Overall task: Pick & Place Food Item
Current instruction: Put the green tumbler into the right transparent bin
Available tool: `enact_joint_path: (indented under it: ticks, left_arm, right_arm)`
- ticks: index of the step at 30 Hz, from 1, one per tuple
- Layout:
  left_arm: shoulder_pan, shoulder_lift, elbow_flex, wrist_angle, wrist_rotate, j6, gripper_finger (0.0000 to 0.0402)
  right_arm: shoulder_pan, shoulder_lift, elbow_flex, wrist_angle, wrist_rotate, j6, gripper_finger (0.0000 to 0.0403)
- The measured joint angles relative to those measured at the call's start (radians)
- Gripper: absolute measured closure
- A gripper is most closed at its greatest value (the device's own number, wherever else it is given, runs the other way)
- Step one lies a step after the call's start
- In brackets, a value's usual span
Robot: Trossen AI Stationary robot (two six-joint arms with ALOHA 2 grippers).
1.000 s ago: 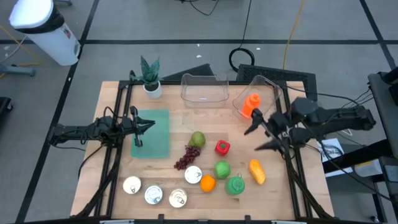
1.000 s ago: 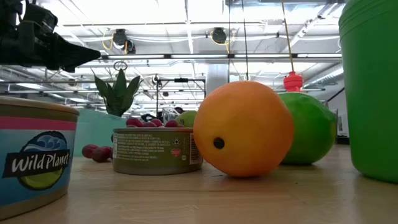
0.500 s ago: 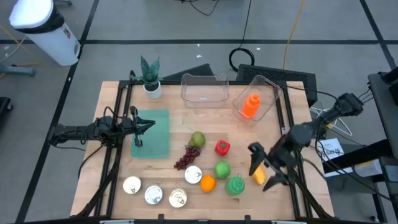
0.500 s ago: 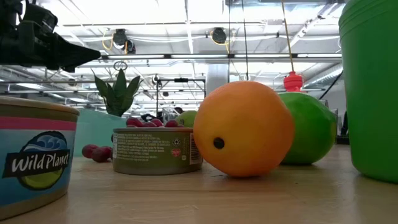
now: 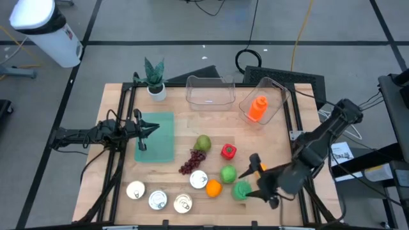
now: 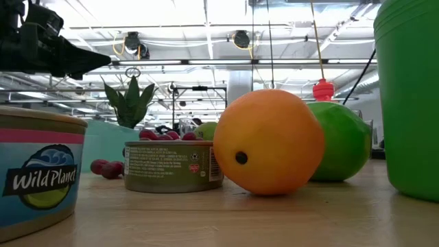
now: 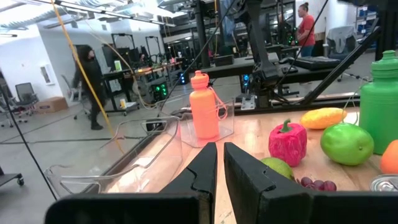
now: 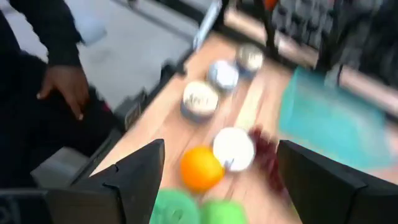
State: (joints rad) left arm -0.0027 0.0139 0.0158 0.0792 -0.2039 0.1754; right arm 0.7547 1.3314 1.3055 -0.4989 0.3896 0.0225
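Pale wooden table [image 5: 192,124] carries the whole spread: a teal cutting mat [image 5: 156,137], two clear plastic bins at the far edge, one of them [image 5: 263,101] holding an orange squeeze bottle [image 5: 257,108], three tins along the near edge, and a cluster of produce in the middle.

Over the near right part of that cluster hangs the right gripper [image 5: 254,178], fingers spread wide with nothing between them. It sits above the yellow mango-shaped fruit [image 7: 321,117], which its arm hides from overhead, and just beside the green lidded bottle [image 5: 241,190]. That open stance fits an approach to a pick; which item it is after is hard to tell, as its own wrist view is blurred, showing the round orange [image 8: 200,171] and tins ahead.

The left gripper [image 5: 148,129] waits over the mat with its fingers nearly pressed together, holding nothing.

A second ago the right arm was up by the bin with the bottle; half a second ago it was over the yellow fruit; now it has swung further in toward the green items. The left arm has not moved.
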Motion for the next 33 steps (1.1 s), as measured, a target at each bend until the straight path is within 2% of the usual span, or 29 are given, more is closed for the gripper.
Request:
enact_joint_path:
  ticks: [6,10,15,33]
  left_arm:
    - [0.000,0.000,0.000,0.000,0.000,0.000,0.0360]
    - [0.000,0.000,0.000,0.000,0.000,0.000,0.0360]
    - [0.000,0.000,0.000,0.000,0.000,0.000,0.0360]
    - [0.000,0.000,0.000,0.000,0.000,0.000,0.0360]
  right_arm:
    - [0.000,0.050,0.005,-0.142,-0.034,0.180,0.0110]
    - [-0.002,0.066,0.006,-0.149,-0.071,0.253,0.0110]
    - [-0.002,0.093,0.006,-0.149,-0.106,0.265,0.0110]
    - [-0.007,0.173,0.006,-0.202,-0.106,0.279,0.0110]
